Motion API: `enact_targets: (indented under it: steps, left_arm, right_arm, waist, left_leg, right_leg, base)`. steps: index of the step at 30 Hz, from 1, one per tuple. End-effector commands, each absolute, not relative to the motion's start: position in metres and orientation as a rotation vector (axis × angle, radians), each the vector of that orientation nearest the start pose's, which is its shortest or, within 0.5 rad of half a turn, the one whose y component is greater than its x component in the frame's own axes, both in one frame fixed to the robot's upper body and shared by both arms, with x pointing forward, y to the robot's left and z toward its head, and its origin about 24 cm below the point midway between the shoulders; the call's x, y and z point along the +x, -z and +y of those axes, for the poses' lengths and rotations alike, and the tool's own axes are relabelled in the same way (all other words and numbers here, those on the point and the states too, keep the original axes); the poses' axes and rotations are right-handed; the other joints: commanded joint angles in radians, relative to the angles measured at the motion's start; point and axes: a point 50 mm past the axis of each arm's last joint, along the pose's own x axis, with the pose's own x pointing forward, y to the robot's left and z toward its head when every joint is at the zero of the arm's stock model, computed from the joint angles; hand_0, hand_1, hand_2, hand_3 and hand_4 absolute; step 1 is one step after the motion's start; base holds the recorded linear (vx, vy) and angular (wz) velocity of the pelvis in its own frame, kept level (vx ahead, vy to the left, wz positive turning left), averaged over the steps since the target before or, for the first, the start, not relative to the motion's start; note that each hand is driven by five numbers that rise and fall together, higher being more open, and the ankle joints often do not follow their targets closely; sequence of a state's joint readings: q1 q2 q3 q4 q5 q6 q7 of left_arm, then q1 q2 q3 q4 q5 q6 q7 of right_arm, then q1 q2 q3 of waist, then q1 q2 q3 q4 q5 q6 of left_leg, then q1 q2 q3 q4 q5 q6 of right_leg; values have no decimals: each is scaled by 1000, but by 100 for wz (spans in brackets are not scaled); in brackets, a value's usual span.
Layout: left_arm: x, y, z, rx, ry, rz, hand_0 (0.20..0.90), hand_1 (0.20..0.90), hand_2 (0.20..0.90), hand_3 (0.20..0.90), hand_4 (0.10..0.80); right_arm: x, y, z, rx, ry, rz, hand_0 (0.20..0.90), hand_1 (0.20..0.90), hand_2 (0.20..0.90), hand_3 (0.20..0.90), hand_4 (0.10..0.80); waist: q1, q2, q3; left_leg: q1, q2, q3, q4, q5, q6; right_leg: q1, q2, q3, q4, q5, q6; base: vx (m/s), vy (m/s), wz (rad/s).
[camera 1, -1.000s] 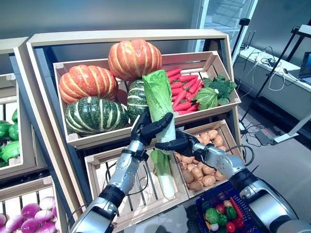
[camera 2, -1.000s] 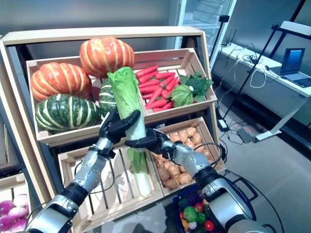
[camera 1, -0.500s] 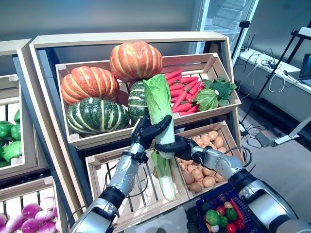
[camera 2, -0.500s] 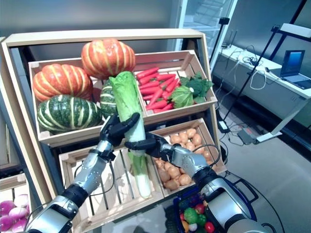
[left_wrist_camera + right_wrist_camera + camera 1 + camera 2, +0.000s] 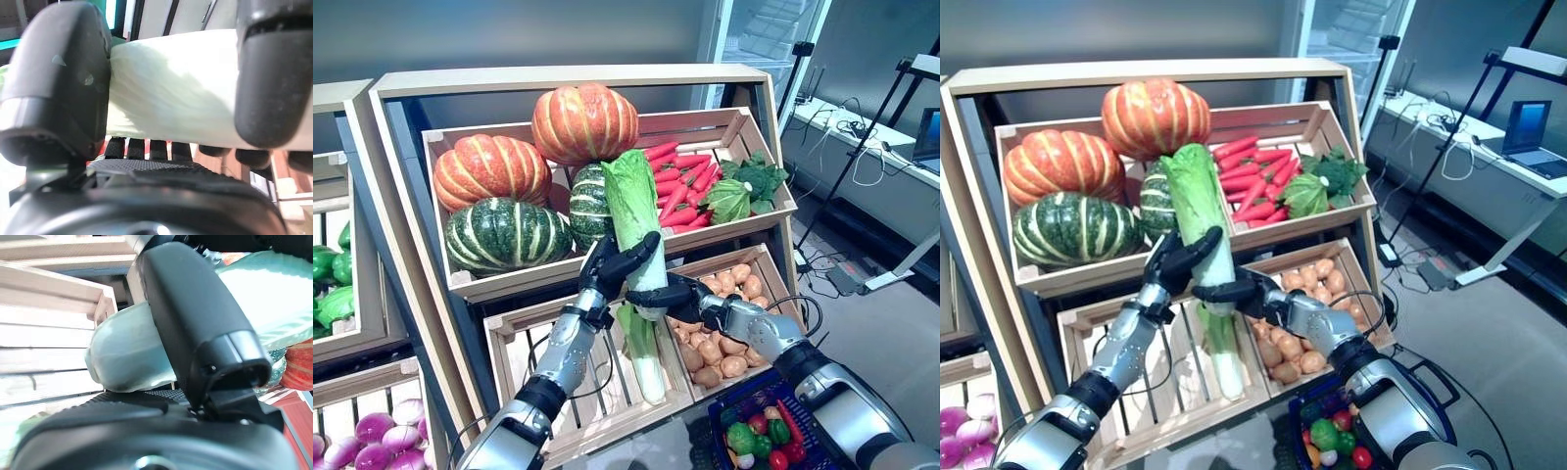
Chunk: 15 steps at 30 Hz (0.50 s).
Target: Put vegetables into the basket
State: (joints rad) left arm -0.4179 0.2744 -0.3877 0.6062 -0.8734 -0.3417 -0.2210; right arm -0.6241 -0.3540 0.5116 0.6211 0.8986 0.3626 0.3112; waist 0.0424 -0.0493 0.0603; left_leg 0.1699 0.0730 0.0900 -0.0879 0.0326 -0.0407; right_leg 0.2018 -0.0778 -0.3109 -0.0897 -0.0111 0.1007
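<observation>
The right hand has closed: both hands, left hand (image 5: 612,266) and right hand (image 5: 668,295), now clasp the upright cabbage (image 5: 631,201).

Both arms raised forward; left hand (image 5: 605,268) and right hand (image 5: 669,294) close together, fingers (image 5: 266,83) curled, gripping.

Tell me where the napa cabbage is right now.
The napa cabbage stands upright at mid-frame of both eye views, gripped by the left robot hand and right robot hand, before the striped green pumpkin.

Two orange pumpkins (image 5: 491,167), two green pumpkins (image 5: 506,233), one basket (image 5: 736,399)
</observation>
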Motion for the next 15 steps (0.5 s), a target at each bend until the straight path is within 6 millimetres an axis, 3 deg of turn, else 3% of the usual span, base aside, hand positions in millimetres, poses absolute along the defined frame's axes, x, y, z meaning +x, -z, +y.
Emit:
enact_targets:
  steps: [1,9,15]
  left_arm:
    - [324,-71,113,-274,534,-169,900,900,900,900,800]
    - [318,-59,178,-179,340,-144,900,900,900,900,800]
    - [309,-56,217,-120,227,-137,900,900,900,900,800]
  right_arm:
    - [375,-95,-144,259,-485,260,300,300,300,300,400]
    - [340,-52,-207,258,-329,274,300,300,300,300,400]
    - [315,-36,-243,302,-183,244,300,300,300,300,400]
  waist:
    - [9,1,-89]
    - [-15,9,-70]
    - [-37,15,-53]
  left_leg:
    - [3,-45,37,1,-151,38]
    - [3,-40,63,1,-150,39]
    - [3,-35,84,1,-152,39]
  right_leg:
    - [-22,9,20,2,-55,-34]
    - [-32,12,46,2,-46,-28]
    - [-39,15,63,2,-45,-26]
  base:
    - [0,0,0]
    - [-4,-4,-9]
    - [-6,-8,-14]
